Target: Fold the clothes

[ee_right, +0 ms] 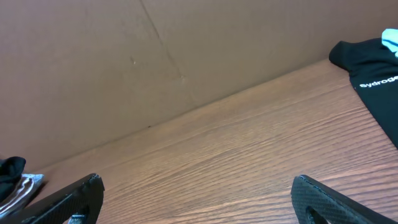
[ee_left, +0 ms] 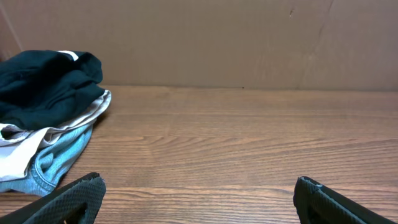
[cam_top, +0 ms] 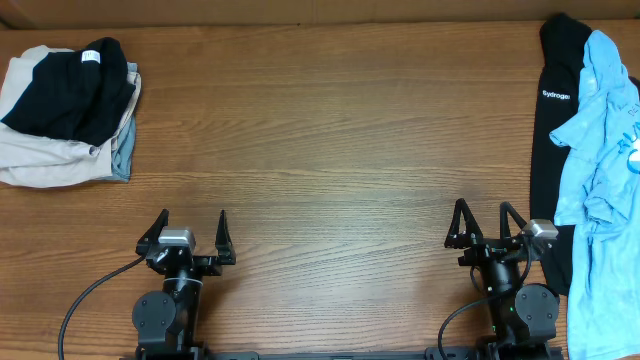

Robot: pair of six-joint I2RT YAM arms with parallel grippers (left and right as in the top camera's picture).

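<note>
the black tee (cam_top: 70, 90) lies loosely bunched, label up, on top of a stack (cam_top: 45, 160) of other clothes at the far left of the table (cam_top: 330, 130), well apart from both arms. the left gripper (cam_top: 192, 216) and right gripper (cam_top: 482, 208) sit at the near edge, jaws spread wide and holding nothing. the left arm looks best placed to fetch it: pinch only the black cloth near the collar, not the stack beneath, then drag it to the bare middle and spread it flat before any fold.
</note>
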